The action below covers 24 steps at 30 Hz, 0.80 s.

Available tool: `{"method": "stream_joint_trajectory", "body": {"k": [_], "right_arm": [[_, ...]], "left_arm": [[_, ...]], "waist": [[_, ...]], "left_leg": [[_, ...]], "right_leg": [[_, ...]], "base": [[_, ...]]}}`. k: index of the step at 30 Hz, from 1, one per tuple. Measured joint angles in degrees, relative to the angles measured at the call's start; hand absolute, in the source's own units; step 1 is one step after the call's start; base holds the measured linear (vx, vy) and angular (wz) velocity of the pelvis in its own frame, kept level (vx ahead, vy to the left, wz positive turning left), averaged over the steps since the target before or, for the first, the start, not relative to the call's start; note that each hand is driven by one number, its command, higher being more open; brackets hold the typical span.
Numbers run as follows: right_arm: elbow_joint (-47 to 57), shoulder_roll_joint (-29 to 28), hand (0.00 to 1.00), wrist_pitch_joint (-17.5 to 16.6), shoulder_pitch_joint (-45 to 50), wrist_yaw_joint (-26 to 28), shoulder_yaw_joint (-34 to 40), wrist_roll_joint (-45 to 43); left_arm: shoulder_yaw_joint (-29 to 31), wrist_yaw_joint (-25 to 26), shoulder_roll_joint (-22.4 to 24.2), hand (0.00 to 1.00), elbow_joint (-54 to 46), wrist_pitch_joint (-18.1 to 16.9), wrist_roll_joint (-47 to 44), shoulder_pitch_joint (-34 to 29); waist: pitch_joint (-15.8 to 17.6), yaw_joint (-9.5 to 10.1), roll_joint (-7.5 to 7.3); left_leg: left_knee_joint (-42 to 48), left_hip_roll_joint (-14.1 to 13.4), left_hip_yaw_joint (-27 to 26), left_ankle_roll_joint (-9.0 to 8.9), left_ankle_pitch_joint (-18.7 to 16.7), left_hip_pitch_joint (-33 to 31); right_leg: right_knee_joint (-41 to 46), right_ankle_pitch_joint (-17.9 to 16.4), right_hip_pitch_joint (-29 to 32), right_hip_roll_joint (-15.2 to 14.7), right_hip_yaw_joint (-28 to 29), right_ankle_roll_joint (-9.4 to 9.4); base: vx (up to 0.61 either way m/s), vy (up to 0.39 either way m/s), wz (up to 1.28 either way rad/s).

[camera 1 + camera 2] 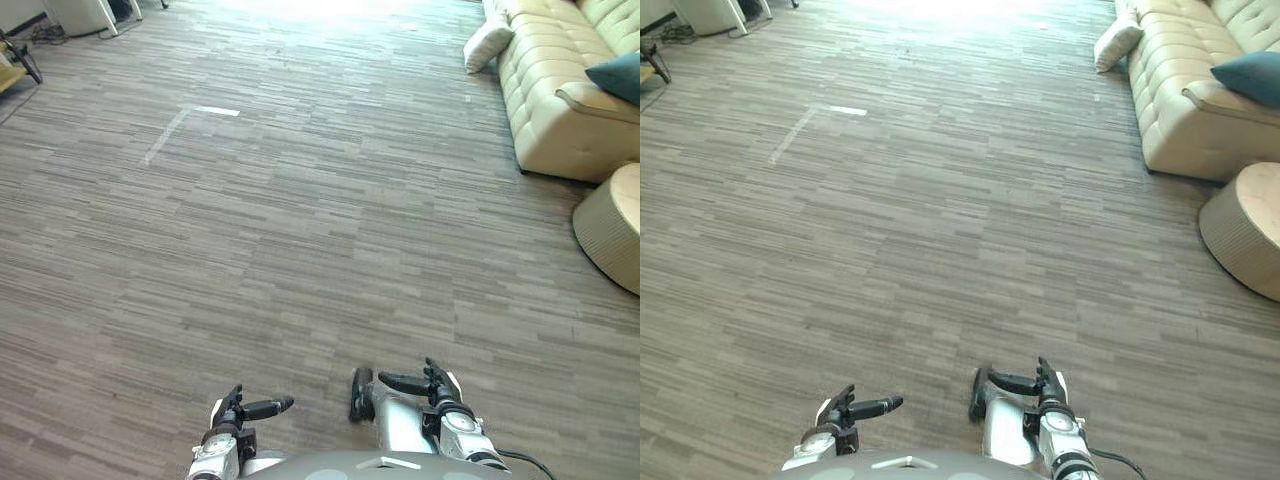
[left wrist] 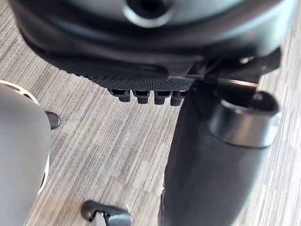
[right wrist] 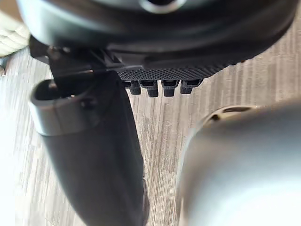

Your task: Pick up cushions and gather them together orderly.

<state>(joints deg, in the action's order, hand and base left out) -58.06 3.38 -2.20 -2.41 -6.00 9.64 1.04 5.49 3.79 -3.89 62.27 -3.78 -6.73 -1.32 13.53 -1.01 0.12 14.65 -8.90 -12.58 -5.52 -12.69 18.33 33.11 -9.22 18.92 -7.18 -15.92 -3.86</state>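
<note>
A white cushion [image 1: 487, 42] lies on the floor far ahead on the right, leaning against the end of a cream sofa [image 1: 550, 120]. A teal cushion [image 1: 618, 76] rests on the sofa's seat by the armrest. My left hand [image 1: 240, 410] and right hand [image 1: 405, 385] hang low in front of me, far from both cushions. Each is open and holds nothing. In the wrist views the left hand [image 2: 141, 70] and the right hand [image 3: 164, 70] have only wood-look floor beyond their fingertips.
A round beige ottoman [image 1: 615, 225] stands on the right, in front of the sofa. A white tape mark [image 1: 190, 115] lies on the floor ahead on the left. White furniture [image 1: 80, 15] and a stand [image 1: 15, 55] sit in the far left corner.
</note>
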Motion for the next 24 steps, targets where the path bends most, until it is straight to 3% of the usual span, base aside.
{"method": "stream_joint_trajectory", "body": {"k": [1,2,3,4,6,7,8,9,11,13,14,15,16,17,18,19,20,21,22,23,24], "right_arm": [[0.39,-0.03,1.00,0.65,0.10,-0.04,0.53,0.01],[0.57,-0.34,1.00,0.82,0.22,-0.06,0.45,0.03],[1.24,-0.38,1.00,0.99,0.86,-0.09,0.32,0.17],[1.15,-0.66,1.00,1.20,1.29,-0.23,0.29,0.12],[1.15,-0.76,1.00,1.65,2.08,-0.26,0.24,0.03],[1.12,-1.03,1.00,1.75,2.60,-0.44,0.30,-0.11],[1.12,-1.12,1.00,1.87,2.91,-0.49,0.30,-0.16],[1.11,-1.23,1.00,2.09,3.11,-0.50,0.04,-0.16],[0.80,-1.35,1.00,2.23,3.08,-0.51,-0.07,-0.12],[-0.25,-1.57,1.00,2.16,3.07,-0.61,0.21,-0.11],[-0.95,-1.41,1.00,2.14,3.26,-0.70,0.36,-0.11],[-1.85,-1.12,1.00,2.14,3.25,-0.81,0.32,-0.11],[-2.57,-1.65,1.00,2.13,3.10,-0.88,0.30,-0.11],[-2.74,-3.07,1.00,2.06,3.47,-0.81,0.42,-0.21],[-2.80,-3.36,1.00,2.03,3.58,-0.86,0.60,-0.50],[-2.91,-3.69,1.00,2.00,3.59,-0.88,0.67,-0.86],[-2.91,-3.72,1.00,1.97,3.51,-0.87,0.66,-0.86],[-2.97,-3.67,1.00,1.76,3.41,-0.81,0.38,-0.84],[-2.90,-3.47,1.00,1.33,3.27,-0.61,0.28,-0.74],[-2.75,-3.39,1.00,1.20,3.28,-0.54,0.25,-0.74],[-2.51,-3.12,1.00,0.90,3.18,-0.36,-0.06,-0.54]], "left_arm": [[0.60,-0.03,-0.10,1.00,-0.23,0.03,0.61,-0.01],[0.76,-0.04,-0.07,1.00,-0.32,0.03,0.65,0.01],[2.09,-0.30,0.38,1.00,-1.29,0.10,0.74,-0.13],[4.40,-0.24,1.22,1.00,-2.79,0.05,0.67,-0.64],[5.23,0.02,1.22,1.00,-4.62,-0.20,0.69,-0.87],[5.32,-0.03,0.99,1.00,-5.49,-0.68,0.51,-1.03],[5.69,-0.04,1.02,1.00,-6.10,-0.83,0.44,-1.14],[6.26,-0.07,1.10,1.00,-7.12,-1.14,0.31,-1.19],[6.96,-0.07,1.24,1.00,-7.43,-1.24,0.17,-0.90],[7.00,-0.01,1.13,1.00,-7.39,-1.25,-0.31,-0.36],[6.76,-0.02,1.30,1.00,-7.37,-1.25,-0.51,-0.26],[6.72,-0.02,1.18,1.00,-7.31,-1.55,-1.04,-0.28],[6.68,-0.11,0.89,1.00,-7.11,-1.72,-1.29,-0.22],[6.80,-0.06,0.19,1.00,-7.00,-1.67,-1.78,0.01],[6.76,-0.06,-0.13,1.00,-6.92,-1.71,-1.80,0.06],[6.59,-0.01,-0.67,1.00,-6.74,-1.61,-1.89,0.07],[6.28,0.14,-1.02,1.00,-6.33,-1.56,-2.03,0.13],[5.48,0.61,-1.79,1.00,-5.23,-1.36,-2.11,0.29],[5.00,1.19,-2.07,1.00,-4.22,-0.72,-2.17,0.30],[4.74,1.30,-2.06,1.00,-4.03,-0.63,-2.13,0.23],[4.01,1.37,-2.06,1.00,-3.91,-0.59,-2.07,0.01]], "waist": [[-0.02,-0.52,0.46],[-0.01,-0.69,0.72],[0.31,-0.65,1.35],[0.51,-0.41,1.71],[0.97,0.01,1.85],[0.96,0.58,1.07],[0.89,0.71,0.81],[0.82,0.85,0.63],[0.94,1.57,0.43],[1.23,2.78,-0.03],[1.14,3.63,0.08],[1.06,4.29,-0.16],[0.60,4.26,-0.68],[-0.57,3.76,-3.05],[-0.87,3.71,-3.69],[-1.11,3.74,-4.88],[-1.09,3.68,-5.50],[-1.07,3.30,-5.97],[-0.95,3.22,-5.88],[-0.90,3.10,-5.78],[-0.94,3.07,-5.15]], "left_leg": [[12.41,-2.36,2.78,-2.47,1.57,-4.63],[16.86,-3.22,3.89,-3.57,2.78,-6.70],[30.32,-5.22,6.36,-6.92,5.10,-12.32],[42.08,-7.40,6.30,-6.94,5.06,-17.27],[50.26,-9.27,4.02,-4.75,3.34,-22.91],[49.21,-9.22,0.95,-2.58,1.73,-25.96],[46.98,-8.98,-0.82,-1.65,0.61,-28.34],[40.84,-8.14,-3.11,0.20,-0.65,-31.74],[26.54,-5.31,-4.70,0.93,-0.83,-35.35],[11.78,-1.95,-4.17,0.37,2.49,-35.72],[2.65,-0.19,-3.72,0.21,7.15,-35.63],[2.38,0.25,-2.77,1.87,13.12,-35.33],[4.10,1.03,-2.44,3.37,14.56,-35.42],[8.23,1.99,-2.84,5.62,10.75,-36.46],[9.45,2.38,-3.19,6.25,9.41,-36.45],[11.25,3.02,-3.94,6.73,6.47,-35.16],[12.23,3.73,-4.23,7.05,4.53,-33.79],[13.20,5.01,-4.48,7.31,1.43,-30.80],[13.38,6.02,-4.33,7.64,-1.68,-26.43],[13.13,6.15,-4.30,7.94,-2.66,-25.02],[11.35,6.38,-4.30,7.66,-4.20,-20.82]], "right_leg": [[0.03,-2.79,-2.44,0.71,-1.11,0.09],[-0.32,-3.33,-3.39,1.10,-1.36,0.05],[-1.59,-4.57,-6.34,2.44,-1.77,-0.16],[-3.71,-5.56,-9.74,4.24,-1.81,-0.67],[-7.64,-6.81,-16.29,5.94,-1.74,-1.12],[-10.18,-7.48,-19.81,6.04,-1.34,-0.85],[-12.15,-7.67,-21.99,6.11,-1.15,-0.53],[-15.07,-7.53,-24.90,6.16,-0.84,-0.05],[-18.67,-7.12,-28.32,5.96,0.42,0.65],[-21.26,-7.24,-31.36,5.18,1.99,0.92],[-23.02,-8.04,-33.65,5.04,3.75,2.33],[-23.64,-9.45,-35.42,4.67,5.95,4.22],[-23.67,-10.03,-36.25,4.11,7.04,4.02],[-18.55,-9.98,-34.04,1.78,8.91,3.97],[-15.06,-9.98,-32.65,0.88,9.47,4.00],[-5.04,-9.62,-29.42,-1.07,10.29,4.72],[2.66,-8.01,-26.87,-2.69,10.67,7.28],[15.53,-2.11,-22.65,-5.30,11.54,11.03],[26.29,-0.79,-19.11,-8.11,10.01,11.13],[28.33,-1.15,-18.13,-8.72,9.16,10.46],[31.89,-2.68,-15.24,-9.81,6.69,8.09]], "base": [[0.44,-0.216,0.14],[0.51,-0.235,0.19],[0.49,-0.185,-0.01],[0.48,-0.149,-0.10],[0.48,-0.067,-0.14],[0.40,-0.033,-0.10],[0.41,-0.015,-0.11],[0.52,0.013,-0.15],[0.45,0.059,-0.32],[0.43,0.146,-0.53],[0.68,0.273,-0.80],[0.80,0.306,-0.85],[0.69,0.253,-0.71],[0.56,0.203,-0.38],[0.55,0.217,-0.27],[0.44,0.174,-0.09],[0.54,0.189,-0.02],[0.56,0.153,0.06],[0.57,0.144,0.05],[0.58,0.115,-0.04],[0.58,0.089,-0.10]]}}
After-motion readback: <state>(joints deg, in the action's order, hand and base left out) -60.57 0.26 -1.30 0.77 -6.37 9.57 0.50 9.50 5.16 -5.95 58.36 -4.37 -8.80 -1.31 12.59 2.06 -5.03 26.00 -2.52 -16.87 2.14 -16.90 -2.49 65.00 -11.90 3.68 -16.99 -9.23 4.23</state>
